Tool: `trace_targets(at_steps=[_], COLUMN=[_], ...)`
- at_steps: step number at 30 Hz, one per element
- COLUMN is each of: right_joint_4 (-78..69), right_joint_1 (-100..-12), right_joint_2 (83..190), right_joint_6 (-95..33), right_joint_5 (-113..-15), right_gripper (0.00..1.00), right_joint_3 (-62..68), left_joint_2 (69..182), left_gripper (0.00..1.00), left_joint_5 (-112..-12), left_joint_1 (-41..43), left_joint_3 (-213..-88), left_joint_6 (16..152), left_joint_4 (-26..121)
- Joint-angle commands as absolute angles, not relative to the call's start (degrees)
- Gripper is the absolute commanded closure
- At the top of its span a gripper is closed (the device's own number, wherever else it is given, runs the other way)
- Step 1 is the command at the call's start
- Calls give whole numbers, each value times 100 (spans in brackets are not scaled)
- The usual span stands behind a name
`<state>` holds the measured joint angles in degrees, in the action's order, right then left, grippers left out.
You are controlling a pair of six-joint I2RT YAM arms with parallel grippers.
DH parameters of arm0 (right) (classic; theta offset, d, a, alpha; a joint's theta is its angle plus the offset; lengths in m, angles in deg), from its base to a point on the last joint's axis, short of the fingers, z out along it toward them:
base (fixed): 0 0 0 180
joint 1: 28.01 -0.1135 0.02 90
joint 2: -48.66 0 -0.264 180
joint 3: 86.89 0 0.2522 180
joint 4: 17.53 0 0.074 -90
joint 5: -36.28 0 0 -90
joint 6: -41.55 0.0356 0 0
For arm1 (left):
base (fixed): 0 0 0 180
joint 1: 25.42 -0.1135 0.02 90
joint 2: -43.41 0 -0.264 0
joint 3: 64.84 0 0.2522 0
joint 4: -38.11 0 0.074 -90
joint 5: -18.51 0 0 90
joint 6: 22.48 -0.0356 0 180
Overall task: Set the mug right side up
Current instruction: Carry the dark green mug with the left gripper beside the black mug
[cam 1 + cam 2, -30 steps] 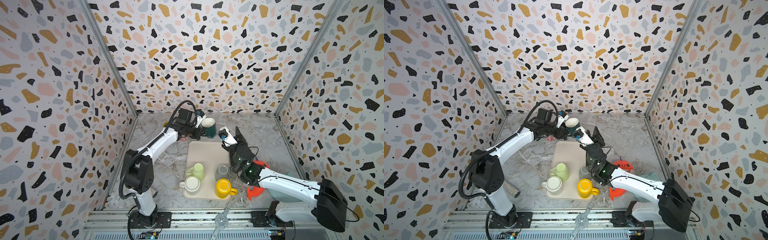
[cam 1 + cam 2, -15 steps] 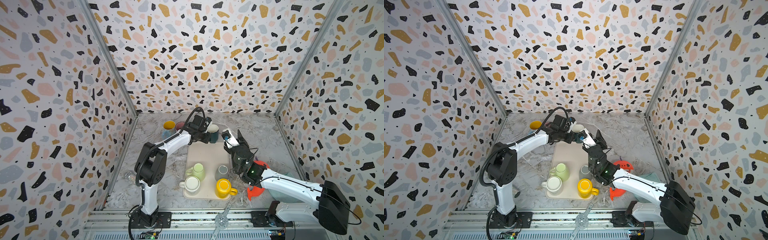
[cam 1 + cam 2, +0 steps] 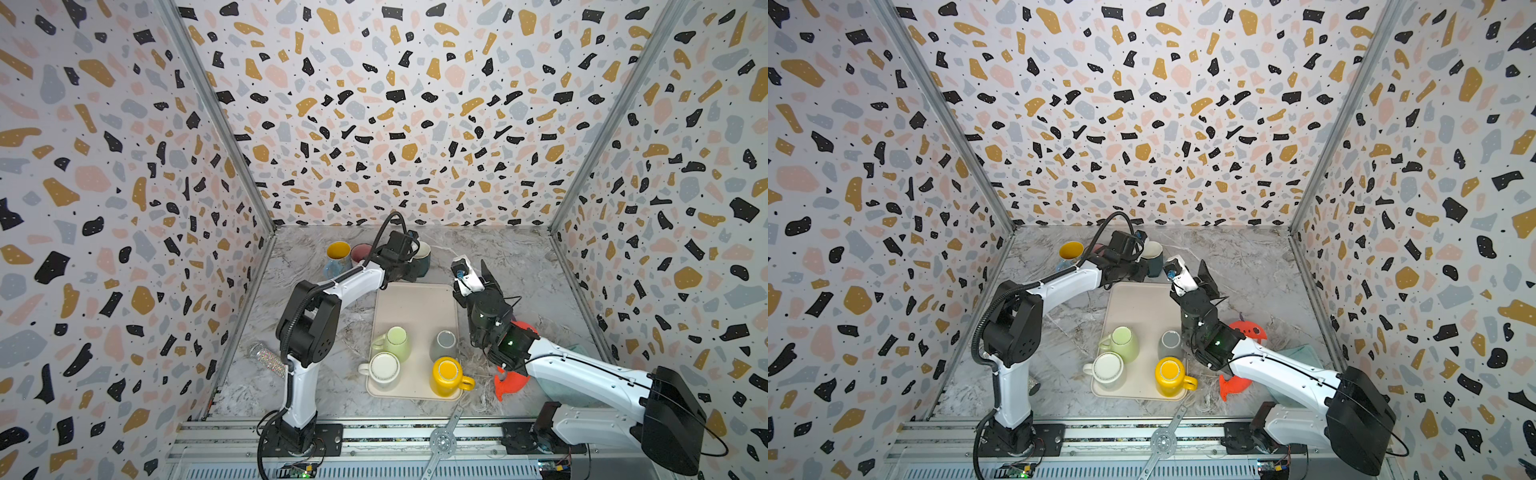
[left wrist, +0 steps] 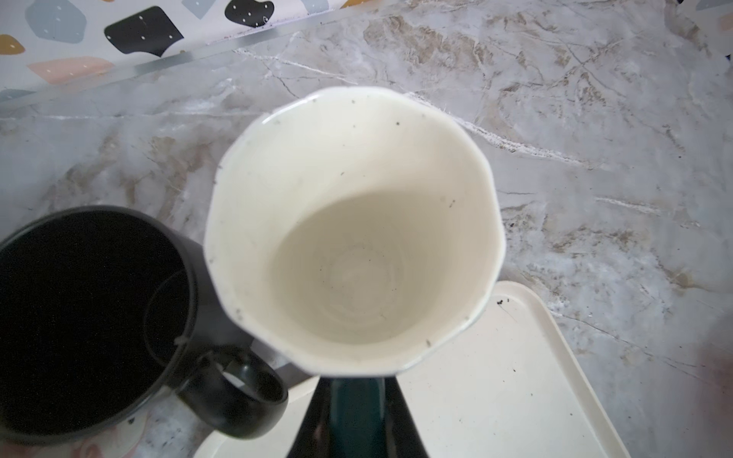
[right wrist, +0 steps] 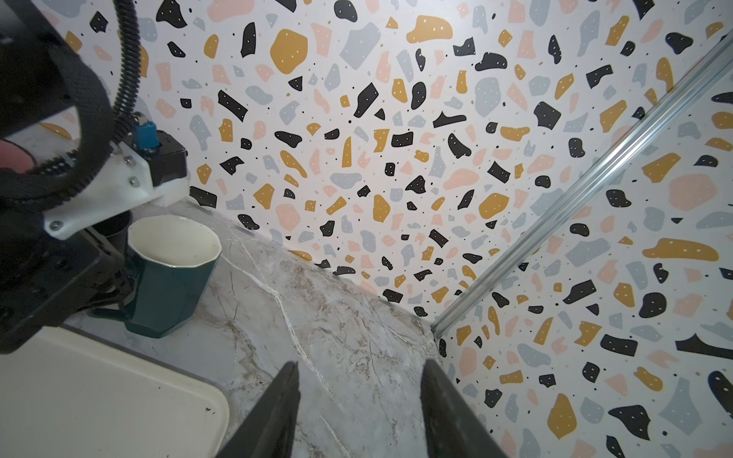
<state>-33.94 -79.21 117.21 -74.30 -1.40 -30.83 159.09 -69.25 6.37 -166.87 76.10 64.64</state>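
Teal mug (image 5: 171,283), handle mostly hidden within left gripper (image 5: 120,291)

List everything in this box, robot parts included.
tray: 1, cream, table centre
green mug: 1, pale green, on tray
white mug: 1, white, on tray
grey mug: 1, grey, on tray
yellow mug: 1, yellow, on tray
teal mug: 1, dark teal, behind tray
black mug: 1, black, beside teal mug
blue mug: 1, blue, back left
pink mug: 1, pinkish, beside blue mug
toy: 1, red, right of tray
cloth: 1, teal, under right arm
glitter tube: 1, silver, near left arm base
left gripper: 1, black, shut on teal mug
right gripper: 1, black, open, empty
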Motion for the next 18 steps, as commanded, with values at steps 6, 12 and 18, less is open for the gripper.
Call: trace_targets(at_steps=[6, 12, 18], right_joint_4=[-3244, -3199, -3168], right_joint_1=[-7832, -7802, -7793], right_joint_2=[11527, 11553, 11567], right_joint_6=[-7149, -7116, -7087], right_joint_5=[-159, -209, -239], right_gripper=[49, 48, 48], right_joint_3=[-3114, -3086, -3060], left_joint_2=[15888, 16041, 16177], left_gripper=[100, 100, 100], left_joint_5=[-7461, -7592, -7654], left_joint_1=[657, 657, 657], left_joint_3=[-17045, -17177, -17234], left_joint_6=[7433, 7335, 7324], left_joint_4=[5570, 5656, 5678])
